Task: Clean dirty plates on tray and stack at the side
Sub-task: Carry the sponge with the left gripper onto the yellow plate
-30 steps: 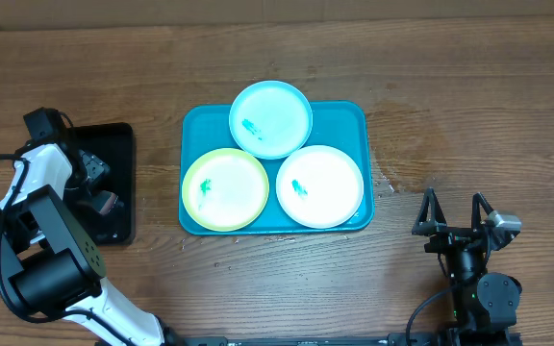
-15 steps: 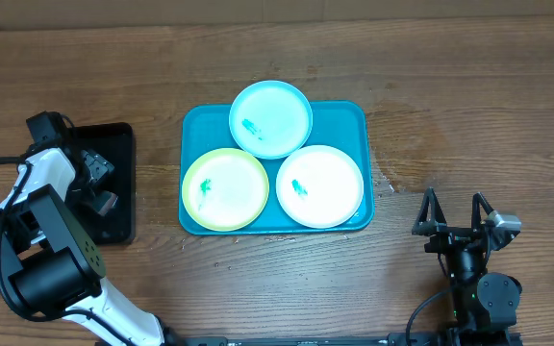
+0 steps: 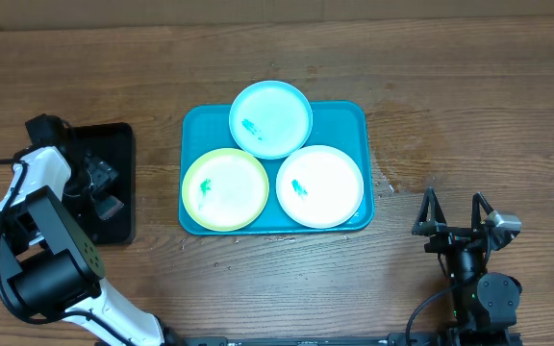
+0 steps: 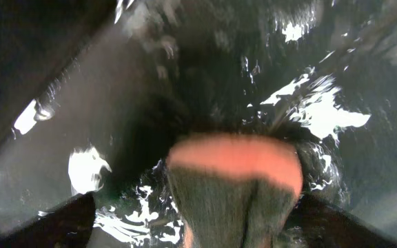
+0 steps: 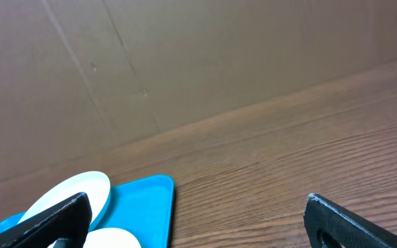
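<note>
Left gripper (image 3: 104, 192) hangs over the black tray (image 3: 113, 139) with a sponge (image 4: 233, 162) between its fingers; I cannot tell if it is clamped. Right gripper (image 3: 453, 219) stands wide. At its 10 o'clock lies the tray (image 3: 344, 115), holding the blue plate (image 3: 270, 118) at 12, green plate (image 3: 225, 189) at 8 and white plate (image 3: 319, 185) at 4.

Overhead: bright, even light from above; shadows short and soft. The white plate (image 3: 320, 185) runs near washed out; faint sheen on the tray (image 3: 359, 120) rim. Left wrist: dim, heavily blurred; hard white glare patches on the black tray (image 4: 60, 89); the sponge (image 4: 233, 179) out of focus. Right wrist: even light, sharp on the table (image 5: 288, 158); the right gripper (image 5: 197, 210) fingers dark, soft-edged.
</note>
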`<state>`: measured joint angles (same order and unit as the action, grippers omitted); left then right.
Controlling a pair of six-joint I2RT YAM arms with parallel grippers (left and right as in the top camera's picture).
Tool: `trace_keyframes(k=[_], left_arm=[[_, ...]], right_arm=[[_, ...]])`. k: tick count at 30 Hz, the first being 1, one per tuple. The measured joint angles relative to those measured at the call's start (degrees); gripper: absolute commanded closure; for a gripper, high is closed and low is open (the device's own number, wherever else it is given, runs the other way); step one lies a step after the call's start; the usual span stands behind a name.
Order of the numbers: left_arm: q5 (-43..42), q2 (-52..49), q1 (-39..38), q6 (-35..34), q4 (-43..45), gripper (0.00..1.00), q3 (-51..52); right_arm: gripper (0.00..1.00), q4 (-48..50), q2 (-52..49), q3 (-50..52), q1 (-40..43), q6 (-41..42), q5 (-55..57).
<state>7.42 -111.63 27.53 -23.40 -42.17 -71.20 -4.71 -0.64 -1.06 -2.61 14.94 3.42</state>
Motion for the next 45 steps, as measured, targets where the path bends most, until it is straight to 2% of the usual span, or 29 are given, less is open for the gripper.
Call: trace_keyframes(k=[2,4,6,9,11,19,24,27,32,37,41,43,45], left_arm=[[-3.98,0.0,-0.07,0.02,-2.71,0.0,0.0],[-5.64,-0.02,-0.04,0.04,-3.74,0.08,0.0],[-6.6,-0.02,-0.07,0.44,-4.85,0.27,0.0],[-7.39,-0.02,-0.04,1.14,-6.08,0.62,0.0],[-7.74,-0.02,-0.04,1.29,-6.4,0.95,0.02],[-8.07,-0.33,-0.07,2.43,-8.22,0.96,-0.96],[-8.11,-1.86,-0.07,3.23,-21.55,0.96,-11.17],[-8.33,-1.79,-0.15,3.89,-25.97,0.96,-19.34],[-8.28,-1.75,-0.15,3.93,-23.56,0.96,-19.52],[-8.37,-1.84,-0.15,4.09,-15.61,0.96,-9.9],[-9.86,-1.92,-0.15,4.57,-22.84,0.96,-10.88],[-12.22,-1.97,-0.15,6.23,-29.09,0.96,-17.03],[-16.35,-1.49,-0.22,8.92,-31.63,0.96,-24.06]], right_arm=[[0.0,0.0,0.0,0.0,0.0,0.02,-0.02],[0.0,0.0,0.0,0.0,0.0,0.04,-0.02],[0.0,-0.02,0.0,0.0,0.0,0.04,0.0],[0.0,-0.02,0.0,0.0,0.0,0.02,-0.02],[0.0,0.02,0.0,0.0,0.0,0.02,-0.02],[0.0,-0.02,0.0,0.0,0.0,0.02,0.0],[0.0,0.0,0.0,0.0,0.0,0.02,-0.02],[0.0,0.0,0.02,0.0,0.0,0.04,-0.02],[0.0,0.02,0.02,0.0,0.0,0.04,0.0],[0.0,-0.02,0.0,0.0,0.0,0.04,0.0],[0.0,0.0,0.02,0.0,0.0,0.02,0.0],[0.0,0.0,0.02,0.0,0.0,0.04,0.0],[0.0,0.0,0.02,0.0,0.0,0.02,0.0]])
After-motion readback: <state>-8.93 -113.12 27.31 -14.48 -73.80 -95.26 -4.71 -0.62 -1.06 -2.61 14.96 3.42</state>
